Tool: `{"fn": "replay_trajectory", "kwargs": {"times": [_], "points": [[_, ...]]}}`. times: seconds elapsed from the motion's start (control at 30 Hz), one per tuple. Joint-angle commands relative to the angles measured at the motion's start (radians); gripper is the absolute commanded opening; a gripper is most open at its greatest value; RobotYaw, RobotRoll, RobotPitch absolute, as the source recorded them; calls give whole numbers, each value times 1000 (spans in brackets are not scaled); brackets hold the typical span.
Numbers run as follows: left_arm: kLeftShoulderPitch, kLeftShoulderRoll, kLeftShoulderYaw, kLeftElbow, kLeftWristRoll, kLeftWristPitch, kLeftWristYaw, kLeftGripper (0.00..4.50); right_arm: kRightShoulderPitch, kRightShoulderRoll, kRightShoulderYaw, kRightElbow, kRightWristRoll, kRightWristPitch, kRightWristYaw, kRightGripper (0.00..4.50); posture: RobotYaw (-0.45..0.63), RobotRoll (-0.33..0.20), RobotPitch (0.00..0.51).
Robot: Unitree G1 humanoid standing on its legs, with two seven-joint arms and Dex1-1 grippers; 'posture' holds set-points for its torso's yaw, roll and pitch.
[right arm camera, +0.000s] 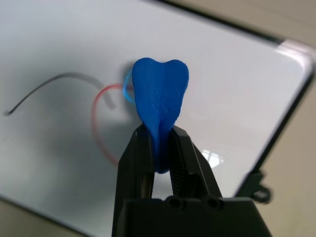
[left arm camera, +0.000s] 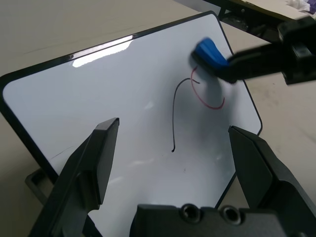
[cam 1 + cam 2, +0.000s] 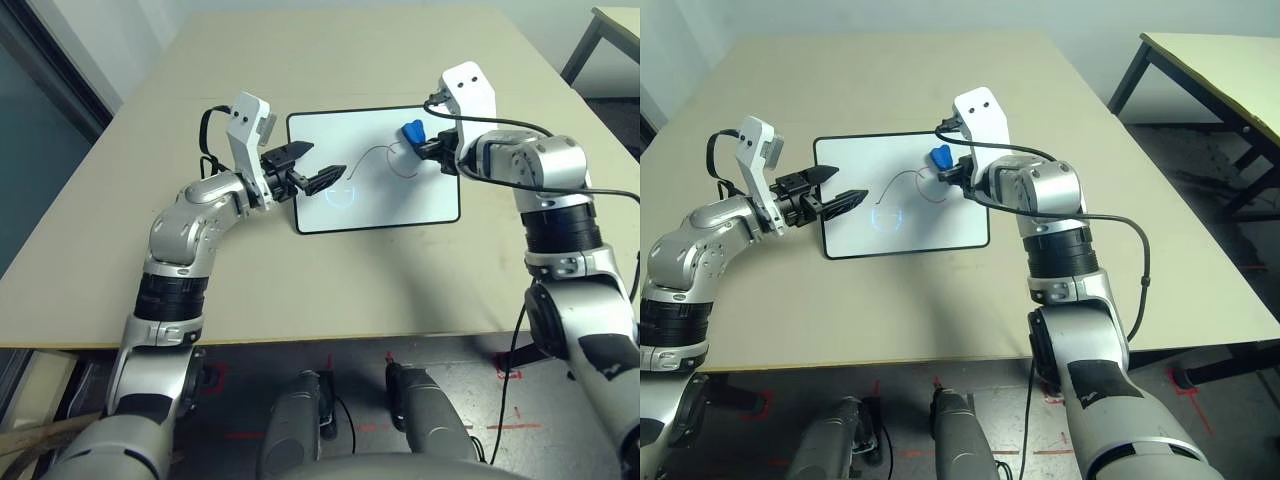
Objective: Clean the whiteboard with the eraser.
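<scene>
Whiteboard [image 3: 375,170]: propped at a tilt on the table [image 3: 420,60], bearing a dark stroke [image 2: 174,118] and red loop [image 2: 210,101].
Eraser [image 1: 160,101]: pinched in the right gripper [image 1: 160,143], blue head forward, poised at the red loop, presumably for wiping.
Left gripper [image 3: 305,170]: jaws spread wide, empty, above the board's left edge, likely to steady it.

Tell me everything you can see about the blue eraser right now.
The small bright blue rounded eraser looks soft and rubbery, notched at its tip like a heart. The right gripper's black fingers pinch its narrow end, holding it over the white black-framed whiteboard, near the red and dark scribbles. Whether it touches the board is unclear.
</scene>
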Motion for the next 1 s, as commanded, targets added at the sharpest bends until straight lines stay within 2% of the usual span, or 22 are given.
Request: {"fn": "replay_trajectory", "kwargs": {"times": [0.03, 0.17, 0.43, 0.53, 0.8, 0.9, 1.0], "points": [[5, 4, -2, -7, -2, 4, 0, 4500, 65, 24, 49, -95, 36, 103, 12, 409, -116, 0, 160], [1, 4, -4, -3, -1, 2, -1, 4500, 89, 26, 56, -125, 39, 124, 12, 409, -114, 0, 156], [0, 5, -6, -9, -3, 5, -1, 4500, -40, 16, -28, 100, -15, -73, -46, 408, -110, 0, 154], [2, 6, -7, -10, -4, 5, -1, 4500, -47, 23, -31, 121, -17, -85, -47, 407, -109, 0, 153], [4, 10, -4, -6, -5, 2, -3, 4500, 103, 37, 56, -129, 39, 112, -5, 407, -111, 0, 155], [3, 11, -4, -3, -5, 1, -4, 4500, 109, 31, 55, -133, 34, 113, -7, 407, -112, 0, 156], [3, 11, -4, -1, -4, 0, -5, 4500, 55, 22, 15, -51, 7, 44, -28, 407, -114, 0, 158]]}}
